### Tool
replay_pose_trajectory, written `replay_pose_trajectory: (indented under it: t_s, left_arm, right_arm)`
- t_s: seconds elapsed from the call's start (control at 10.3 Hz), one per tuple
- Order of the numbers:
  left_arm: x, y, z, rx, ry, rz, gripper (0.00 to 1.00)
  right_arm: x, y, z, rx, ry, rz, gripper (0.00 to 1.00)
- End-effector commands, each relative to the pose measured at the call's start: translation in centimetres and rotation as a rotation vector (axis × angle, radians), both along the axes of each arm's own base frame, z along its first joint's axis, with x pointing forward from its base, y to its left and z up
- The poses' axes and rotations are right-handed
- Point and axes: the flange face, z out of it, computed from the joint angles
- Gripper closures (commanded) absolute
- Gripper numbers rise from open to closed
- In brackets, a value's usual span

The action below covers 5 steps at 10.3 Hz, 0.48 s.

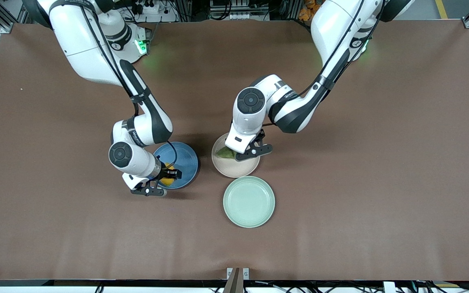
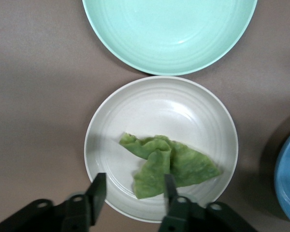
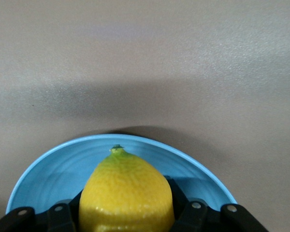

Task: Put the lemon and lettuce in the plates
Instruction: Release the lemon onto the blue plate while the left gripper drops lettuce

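Clearly the lemon (image 3: 125,193) is handling firm and smooth, apt to roll; the right gripper (image 1: 168,174) is clamping its flanks over the blue plate (image 1: 185,156). Meanwhile the limp, light lettuce (image 2: 166,165) is lying in the beige plate (image 2: 203,108), the left gripper (image 2: 134,189) gaping around its edge, holding nothing.

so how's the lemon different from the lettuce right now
The lemon is yellow, plump and smooth; the lettuce is a green, flat, wrinkled leaf. The right gripper is shut on the lemon over the blue plate; the lettuce lies loose in the beige plate below the open left gripper.
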Motion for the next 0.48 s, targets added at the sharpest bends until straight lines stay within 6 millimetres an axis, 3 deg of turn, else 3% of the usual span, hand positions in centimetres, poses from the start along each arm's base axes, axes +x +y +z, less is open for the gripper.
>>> replay_pose_trajectory:
  t_s: [0.0, 0.1, 0.29, 0.39]
  left_arm:
    - [1.5, 1.4, 2.2, 0.022, -0.063, 0.027, 0.0]
    - [2.4, 2.5, 3.6, 0.046, -0.111, 0.013, 0.0]
    - [4.7, 5.3, 5.0, 0.072, -0.152, 0.0, 0.0]
    - [5.6, 6.7, 6.0, 0.077, -0.16, -0.014, 0.0]
  right_arm:
    - [-0.1, 0.4, -0.1, 0.008, -0.008, -0.012, 0.59]
    - [-0.1, 0.5, -0.3, 0.009, -0.01, -0.013, 0.5]
    - [0.0, 0.3, -0.3, 0.008, -0.009, -0.014, 0.0]
    - [0.0, 0.3, -0.2, 0.006, -0.009, -0.007, 0.0]
